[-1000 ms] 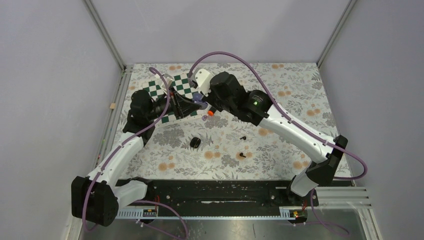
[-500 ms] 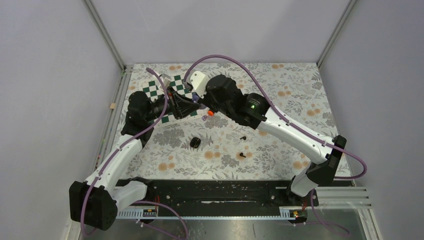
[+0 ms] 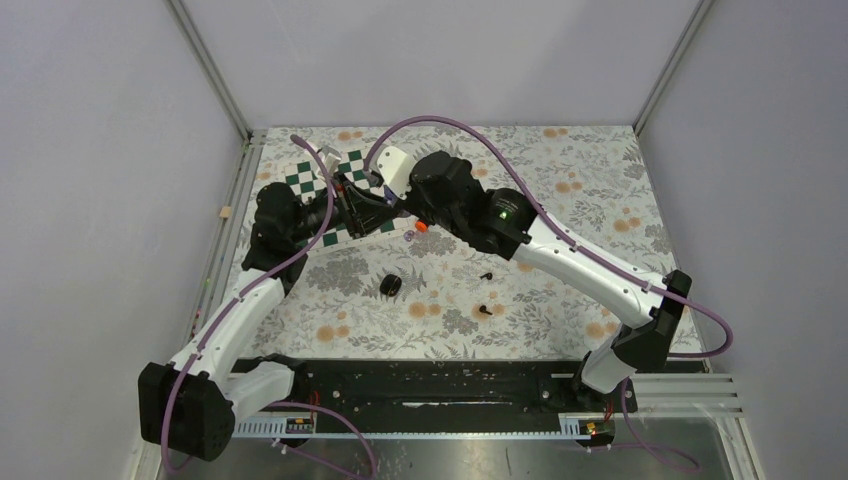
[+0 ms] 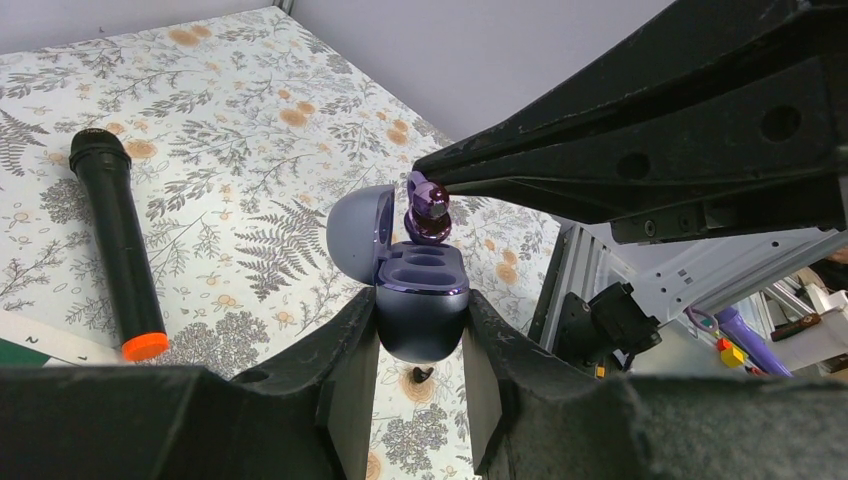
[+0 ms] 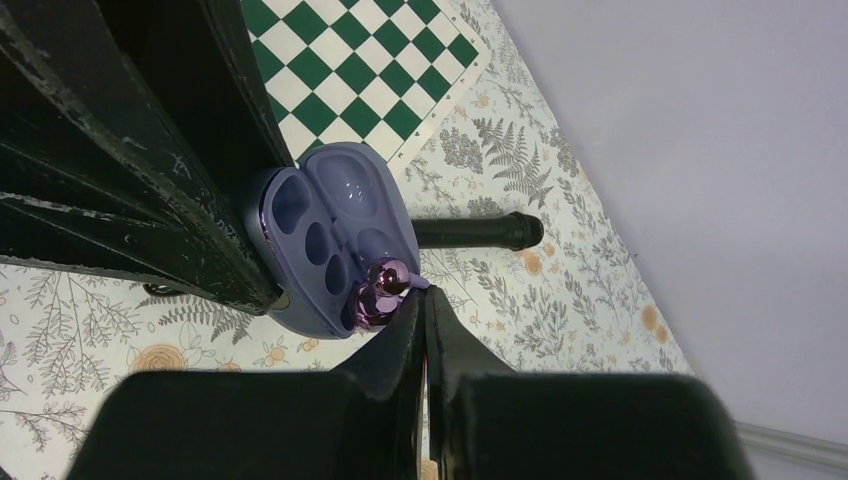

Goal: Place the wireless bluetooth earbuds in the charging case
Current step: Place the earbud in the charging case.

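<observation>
My left gripper point(image 4: 422, 306) is shut on the purple charging case point(image 4: 425, 330), holding it off the table with its lid open and both pockets showing. The right gripper point(image 5: 425, 296) is shut on the stem of a shiny purple earbud point(image 5: 381, 290). That earbud point(image 4: 430, 214) sits at the mouth of one pocket, tilted. The case point(image 5: 320, 210) is empty otherwise. A second pale purple earbud point(image 3: 409, 237) lies on the table, and two black earbuds point(image 3: 486, 275) point(image 3: 485, 310) lie further forward. In the top view the grippers meet above the checkered mat point(image 3: 322, 182).
A black microphone point(image 4: 118, 248) with an orange end lies on the floral cloth beside the mat. A small black round object point(image 3: 391, 286) sits near the table's middle. One black earbud point(image 4: 422, 375) shows under the held case. Grey walls close in the table.
The right gripper has moved a little left with the purple earbud, closer over the held case. The left arm has risen slightly.
</observation>
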You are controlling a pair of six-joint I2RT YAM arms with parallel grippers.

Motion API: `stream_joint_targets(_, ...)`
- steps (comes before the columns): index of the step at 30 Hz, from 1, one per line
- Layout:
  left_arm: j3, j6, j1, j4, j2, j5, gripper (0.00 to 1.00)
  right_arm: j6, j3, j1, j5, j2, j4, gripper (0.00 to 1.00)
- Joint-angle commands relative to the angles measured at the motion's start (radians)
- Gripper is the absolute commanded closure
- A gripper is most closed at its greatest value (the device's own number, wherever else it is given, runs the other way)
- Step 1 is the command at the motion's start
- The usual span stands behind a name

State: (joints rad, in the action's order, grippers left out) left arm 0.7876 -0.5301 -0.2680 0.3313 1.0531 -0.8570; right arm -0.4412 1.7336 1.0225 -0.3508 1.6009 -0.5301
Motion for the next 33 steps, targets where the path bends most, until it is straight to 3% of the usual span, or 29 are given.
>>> stream_joint_targets(1, 0.024, -0.017, -0.005, 0.059, -0.015, 0.008, 1.00, -0.024, 0.001, 0.014, -0.014, -0.005, 0.038, 1.00)
stream_joint_targets(33, 0.030, -0.051, -0.005, 0.099, 0.026, 0.071, 1.00, -0.018, 0.029, 0.030, 0.075, 0.013, -0.014, 1.00)
